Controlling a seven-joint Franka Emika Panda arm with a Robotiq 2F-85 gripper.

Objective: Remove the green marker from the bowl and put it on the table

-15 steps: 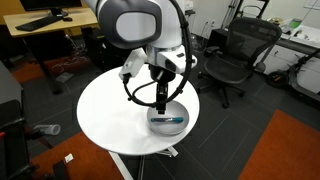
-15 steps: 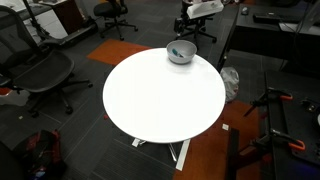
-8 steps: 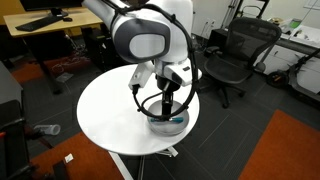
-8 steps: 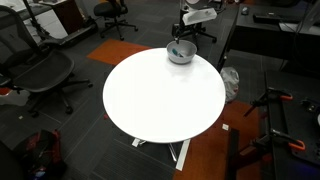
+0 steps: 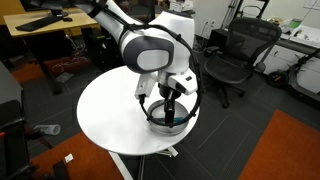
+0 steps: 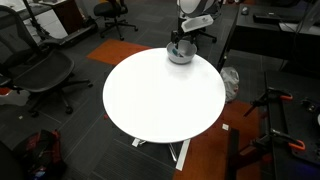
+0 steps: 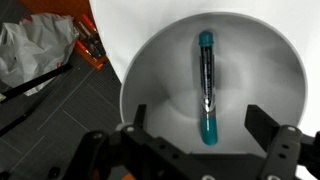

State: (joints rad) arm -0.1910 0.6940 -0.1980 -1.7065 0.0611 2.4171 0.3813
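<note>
The green marker (image 7: pixel 206 88) lies flat in the bottom of the matte grey bowl (image 7: pixel 150 70), teal with a clear middle, running along the wrist view's vertical. My gripper (image 7: pixel 200 128) is open, fingers either side of the marker's near end, just above it. In both exterior views the gripper (image 5: pixel 170 108) (image 6: pixel 178 40) reaches down into the bowl (image 5: pixel 181 125) (image 6: pixel 184 56), which stands near the edge of the round white table (image 5: pixel 110 110) (image 6: pixel 160 95). The marker is partly hidden by the arm in the exterior views.
Black office chairs (image 5: pixel 235 55) (image 6: pixel 40 70) stand around the table. Wooden desks (image 5: pixel 40 25) are at the back. A crumpled white bag (image 7: pixel 35 55) and an orange object lie on the dark floor beside the table edge.
The arm has lowered over the bowl and the gripper has come down into it, over the marker. The bowl and marker have not moved.
</note>
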